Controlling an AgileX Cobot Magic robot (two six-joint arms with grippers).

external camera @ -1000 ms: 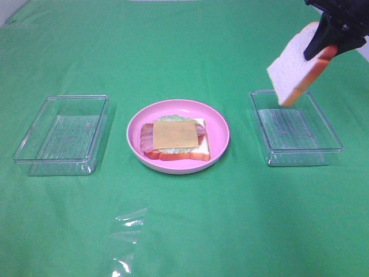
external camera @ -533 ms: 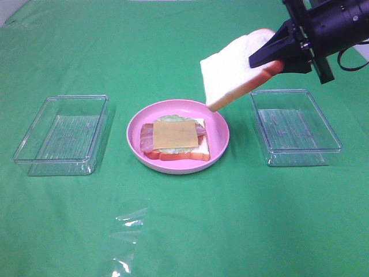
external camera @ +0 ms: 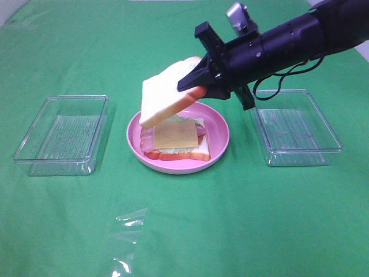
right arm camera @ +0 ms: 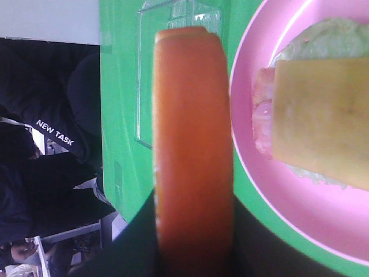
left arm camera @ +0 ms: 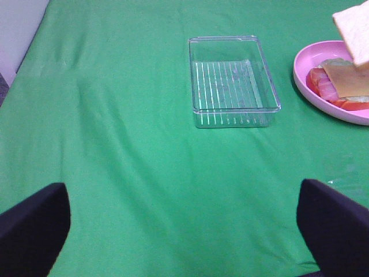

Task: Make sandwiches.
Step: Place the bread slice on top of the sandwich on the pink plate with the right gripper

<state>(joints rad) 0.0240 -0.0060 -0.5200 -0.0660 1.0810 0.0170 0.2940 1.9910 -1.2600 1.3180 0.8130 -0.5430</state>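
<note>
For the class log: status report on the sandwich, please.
Right gripper shut on top bread slice, tilted above the plate. Left gripper open, empty. Cheese tops the stack. Nothing in the way.

A green cloth covers the table (external camera: 184,231) from edge to edge, with soft creases near its far left corner. Three things rest directly on it in a row. On the left stands a clear rectangular tray (external camera: 62,135), ribbed across its floor. In the middle, well apart from it, sits a round pink plate (external camera: 178,137) bearing an open stack of bread, lettuce, bacon and a cheese square. On the right stands a second clear tray (external camera: 294,127) of the same kind, near the plate but not touching it. Toward the near edge, a crumpled scrap of clear film (external camera: 128,231) lies flat on the cloth.
</note>
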